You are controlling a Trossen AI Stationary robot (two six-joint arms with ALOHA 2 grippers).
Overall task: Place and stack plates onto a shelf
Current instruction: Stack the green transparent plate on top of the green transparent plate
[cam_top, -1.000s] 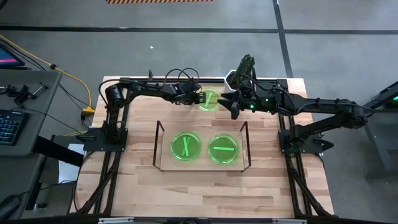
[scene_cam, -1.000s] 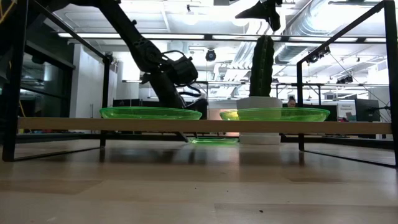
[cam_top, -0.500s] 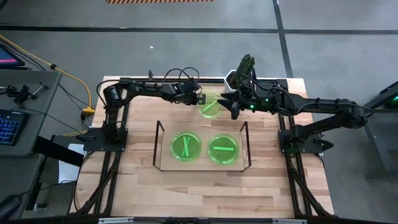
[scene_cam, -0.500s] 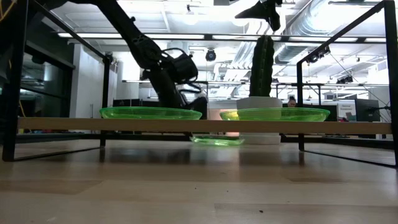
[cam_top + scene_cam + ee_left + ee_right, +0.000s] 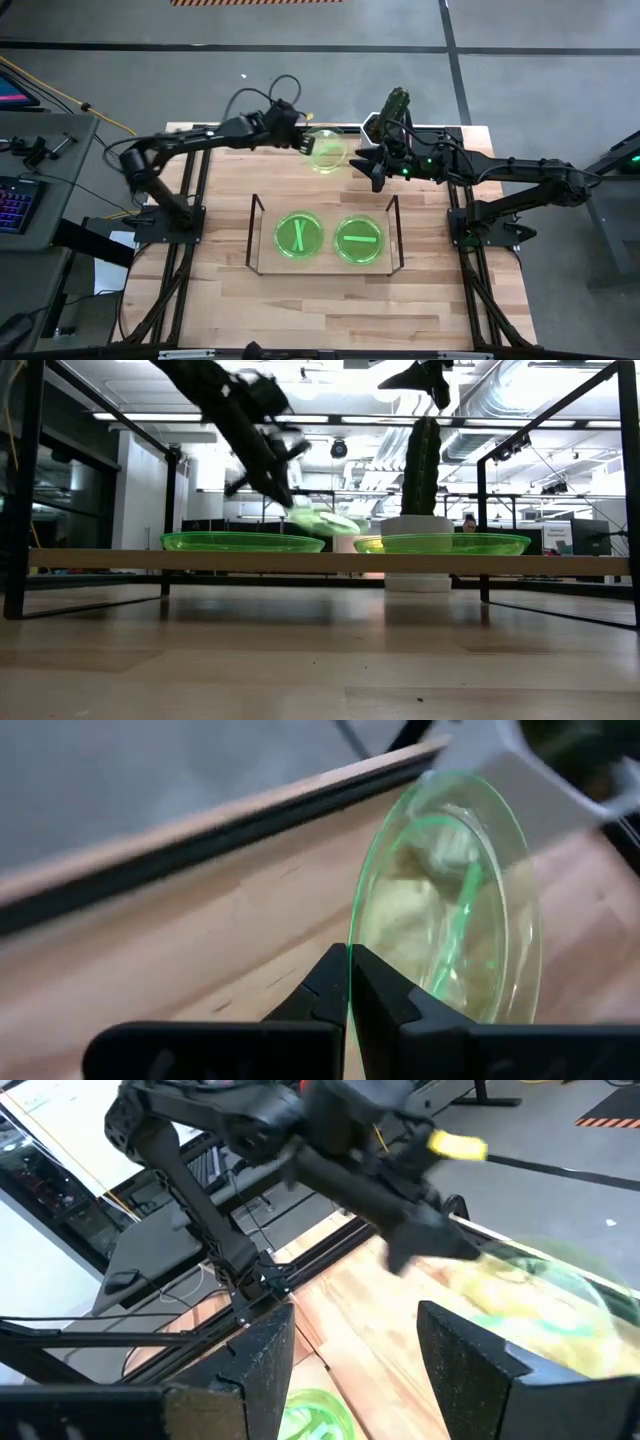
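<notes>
My left gripper (image 5: 350, 960) is shut on one green plate (image 5: 450, 900), held in the air over the table's far side, behind the shelf (image 5: 255, 232). In the low view this plate (image 5: 325, 520) hangs above shelf height. Two more plates (image 5: 298, 237) (image 5: 359, 238) lie flat side by side on the shelf's wooden surface. My right gripper (image 5: 368, 165) stands open just right of the lifted plate (image 5: 327, 152), touching nothing. My left gripper pinches the plate's rim (image 5: 349, 948) between its two fingers, on the side of the plate toward the table's left. The fingers come from the left, slanting down. The plate is lifted clear of the table and tilted, its free side sloping down to the right (image 5: 345, 525).
A cactus (image 5: 395, 105) in a white pot (image 5: 415, 525) stands at the far edge, close behind my right gripper. The black frame's uprights (image 5: 485, 530) and the shelf's end frames (image 5: 393, 230) flank the work area. Bare wood lies in front of the shelf (image 5: 320, 310).
My left gripper has taken hold of the plate that lay on the table behind the shelf and risen with it, drawing back a little toward the table's far left. The plate has gone from flat on the wood to lifted clear and tilted.
</notes>
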